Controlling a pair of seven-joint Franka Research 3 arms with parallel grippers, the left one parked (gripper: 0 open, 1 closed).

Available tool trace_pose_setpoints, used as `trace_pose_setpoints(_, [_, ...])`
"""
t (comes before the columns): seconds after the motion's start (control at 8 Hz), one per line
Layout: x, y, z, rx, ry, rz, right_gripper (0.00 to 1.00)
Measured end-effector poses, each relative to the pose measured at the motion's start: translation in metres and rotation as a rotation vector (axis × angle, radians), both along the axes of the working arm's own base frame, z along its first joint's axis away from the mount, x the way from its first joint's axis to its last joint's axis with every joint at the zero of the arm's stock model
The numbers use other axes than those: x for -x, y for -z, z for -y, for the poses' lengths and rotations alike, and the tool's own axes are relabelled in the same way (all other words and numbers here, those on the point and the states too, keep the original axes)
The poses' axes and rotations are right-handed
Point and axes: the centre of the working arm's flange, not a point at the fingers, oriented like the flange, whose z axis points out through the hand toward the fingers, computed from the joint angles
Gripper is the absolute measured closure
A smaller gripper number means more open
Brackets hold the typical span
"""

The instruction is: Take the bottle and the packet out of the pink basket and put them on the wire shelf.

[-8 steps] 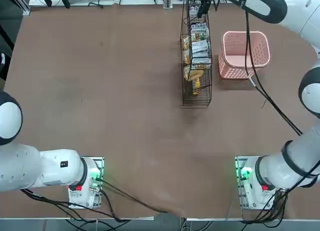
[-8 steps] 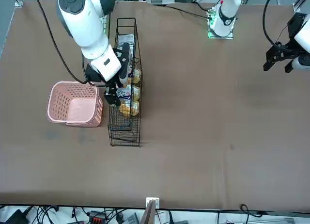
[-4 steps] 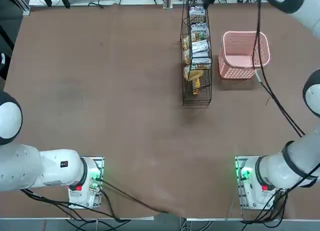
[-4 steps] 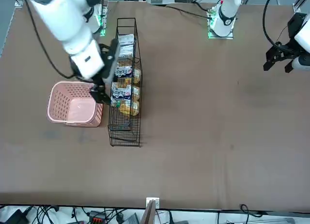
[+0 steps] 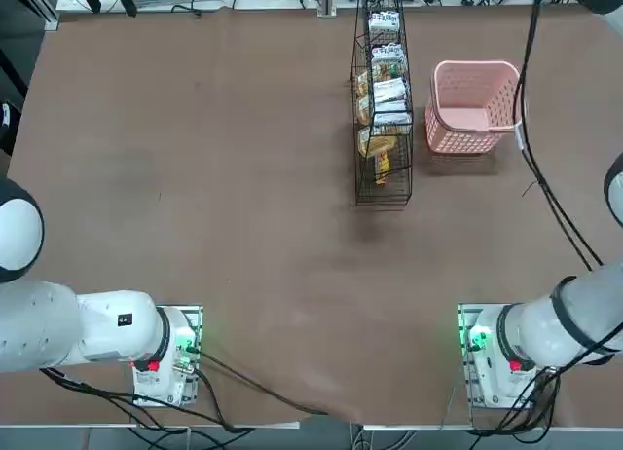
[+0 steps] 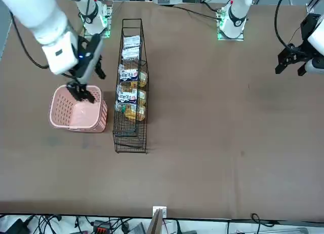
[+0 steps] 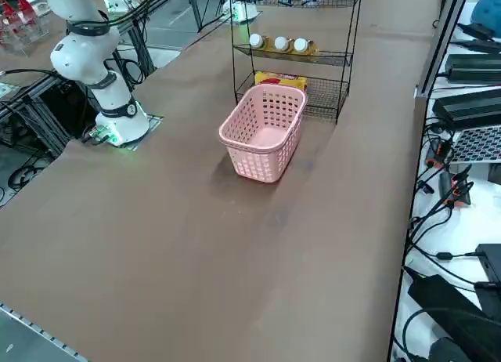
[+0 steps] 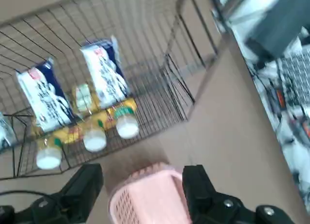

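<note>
Basket: the pink basket (image 6: pixel 77 110) stands upright on the brown counter (image 5: pixel 243 177), just beside the wire shelf (image 5: pixel 382 99) at the shelf's long side, a narrow strip of counter between them. In the right side view (image 7: pixel 264 131) and the front view its inside shows nothing in it.

Shelf: black wire shelf, longer than the basket, standing on the counter. White packets (image 6: pixel 127 95) with dark print stand in a row along its length; yellow packets (image 5: pixel 381 156) sit lower, toward the shelf's end nearer the arm bases.

Bottles: three small bottles (image 7: pixel 281 43) with white caps and amber-yellow bodies lie side by side on a middle tier of the shelf, caps toward the basket. The wrist view shows the same three (image 8: pixel 95 136), below two upright white packets (image 8: pixel 104 73).

Packet: which of the white packets on the shelf came from the basket cannot be told; they look alike.

Gripper: the right gripper (image 6: pixel 82 93) hangs over the basket's rim, on the side of the basket away from the shelf's far end, pointing down. Its two dark fingers (image 8: pixel 83 190) stand wide apart with the basket's pink rim seen between them; they have hold of nothing.

Arm: the white right arm (image 6: pixel 38 21) reaches in above the basket from the counter's edge.
</note>
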Motion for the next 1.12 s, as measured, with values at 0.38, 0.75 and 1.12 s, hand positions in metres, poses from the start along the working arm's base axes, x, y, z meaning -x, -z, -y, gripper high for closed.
trace_pose_setpoints(0.38, [-0.015,-0.005,0.086,0.038,0.195,-0.038,0.00])
trace_pose_setpoints(0.75, [-0.016,-0.005,0.164,0.065,0.471,-0.077,0.00])
trace_pose_setpoints(1.12, [-0.006,0.001,0.204,0.049,0.792,-0.117,0.00])
